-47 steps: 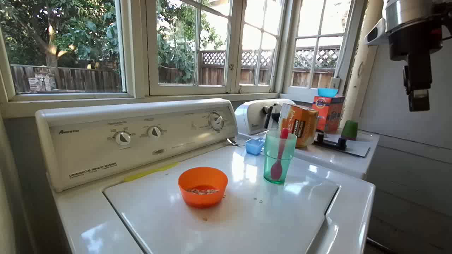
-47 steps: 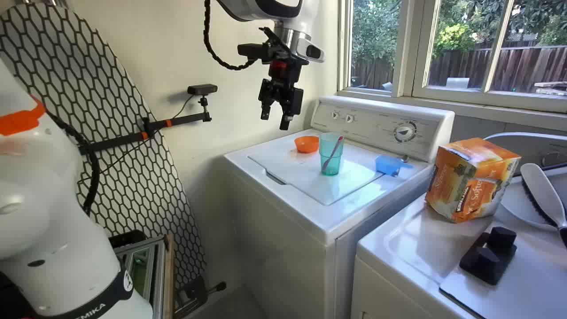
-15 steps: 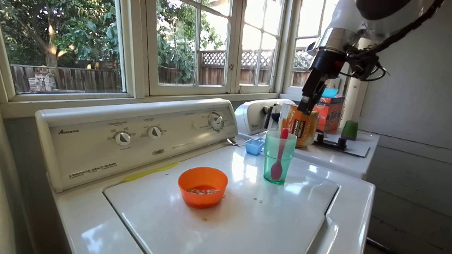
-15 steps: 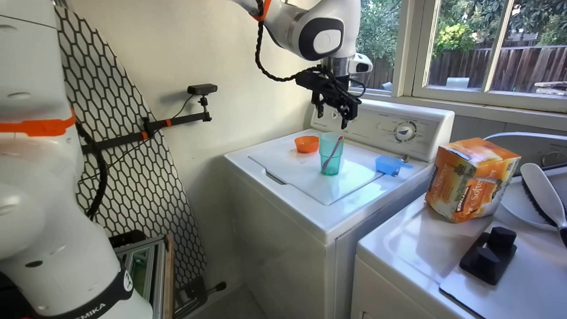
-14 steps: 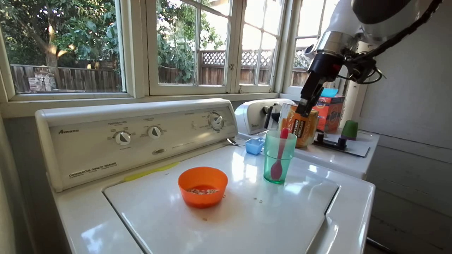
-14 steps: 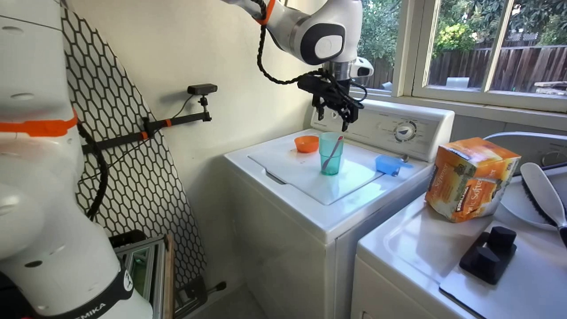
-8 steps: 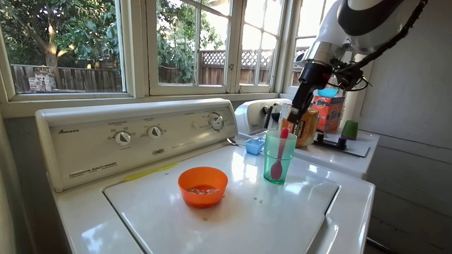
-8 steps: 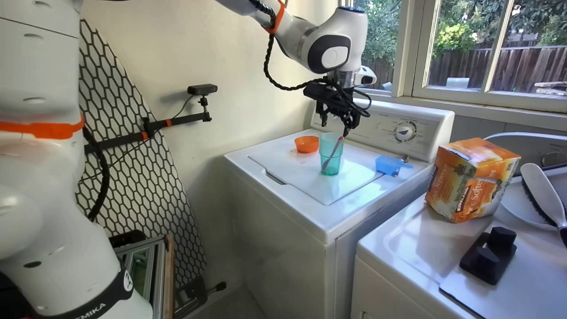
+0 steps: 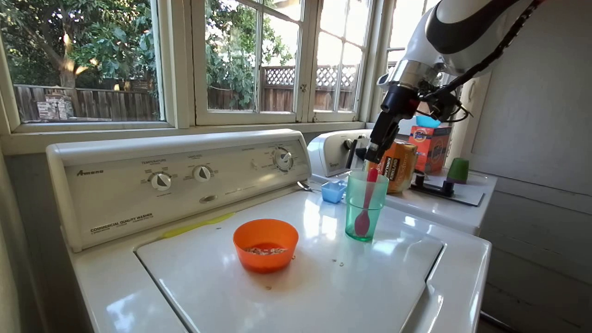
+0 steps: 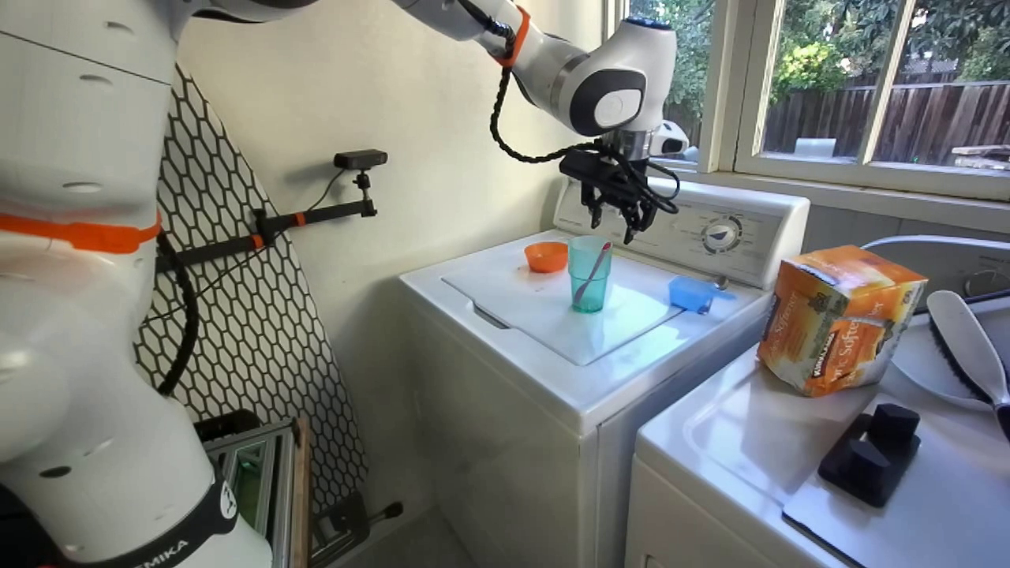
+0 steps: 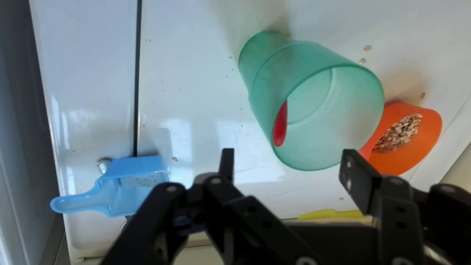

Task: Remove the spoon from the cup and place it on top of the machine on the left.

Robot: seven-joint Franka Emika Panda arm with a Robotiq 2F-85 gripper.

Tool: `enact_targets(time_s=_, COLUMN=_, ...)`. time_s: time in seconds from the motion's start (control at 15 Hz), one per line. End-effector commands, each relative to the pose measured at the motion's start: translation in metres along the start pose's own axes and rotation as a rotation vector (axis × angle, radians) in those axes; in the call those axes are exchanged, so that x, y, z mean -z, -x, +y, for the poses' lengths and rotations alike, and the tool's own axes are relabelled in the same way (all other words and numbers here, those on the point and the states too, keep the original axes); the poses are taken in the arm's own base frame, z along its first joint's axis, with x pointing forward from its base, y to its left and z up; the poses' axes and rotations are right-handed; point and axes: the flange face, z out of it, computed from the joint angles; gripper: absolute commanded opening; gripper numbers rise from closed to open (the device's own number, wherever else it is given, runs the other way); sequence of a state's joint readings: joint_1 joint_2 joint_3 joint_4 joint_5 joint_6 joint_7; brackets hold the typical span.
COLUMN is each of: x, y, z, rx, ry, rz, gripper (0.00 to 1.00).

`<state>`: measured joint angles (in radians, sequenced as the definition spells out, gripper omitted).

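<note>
The worktop (image 9: pixel 314 286) is the glossy white top of a washer (image 10: pixel 529 442), its control panel (image 9: pixel 240 173) standing along the far edge. An orange bowl (image 9: pixel 266 265) sits left of centre. To its right, apart from it, a translucent teal-green tumbler (image 9: pixel 354 196) stands upright. Farther back, a little left of the tumbler, lies a light-blue scoop (image 11: pixel 121 195), with a metal utensil (image 9: pixel 304 186) of unclear kind just beside it. Along the far left, near the panel's foot, lies a flat yellow utensil (image 9: pixel 199 225). Pale flakes (image 11: pixel 367 48) are scattered on the near side of the bowl and toward the tumbler.

Open above, cup (image 11: pixel 300 66) encloses the spoon (image 11: pixel 280 126), perhaps touching
</note>
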<state>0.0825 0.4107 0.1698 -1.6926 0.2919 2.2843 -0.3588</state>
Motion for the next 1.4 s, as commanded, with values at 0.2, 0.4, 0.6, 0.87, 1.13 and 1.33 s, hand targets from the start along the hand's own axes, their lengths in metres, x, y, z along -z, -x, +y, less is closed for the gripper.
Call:
enact_targets(time_s=0.2, x=0.000, y=-0.003, z=-0.006, rx=-0.033, ry=-0.035, rz=-0.147, gripper=0.72)
enact_targets(time_s=0.4, x=0.001, y=-0.002, z=-0.003, rx=-0.054, ry=-0.041, rz=-0.167, gripper=0.70)
enact_targets(time_s=0.6, x=-0.004, y=-0.002, z=0.002, rx=-0.072, ry=-0.030, rz=-0.164, gripper=0.65)
enact_targets(time_s=0.87, x=-0.011, y=-0.005, z=0.005, rx=-0.077, ry=-0.033, rz=-0.159, gripper=0.55)
enact_targets(time_s=1.13, x=-0.011, y=-0.008, z=0.001, rx=-0.069, ry=-0.028, rz=-0.145, gripper=0.46)
enact_targets(time_s=1.33, x=-0.008, y=-0.011, z=0.000, rx=-0.060, ry=-0.015, rz=-0.133, gripper=0.39)
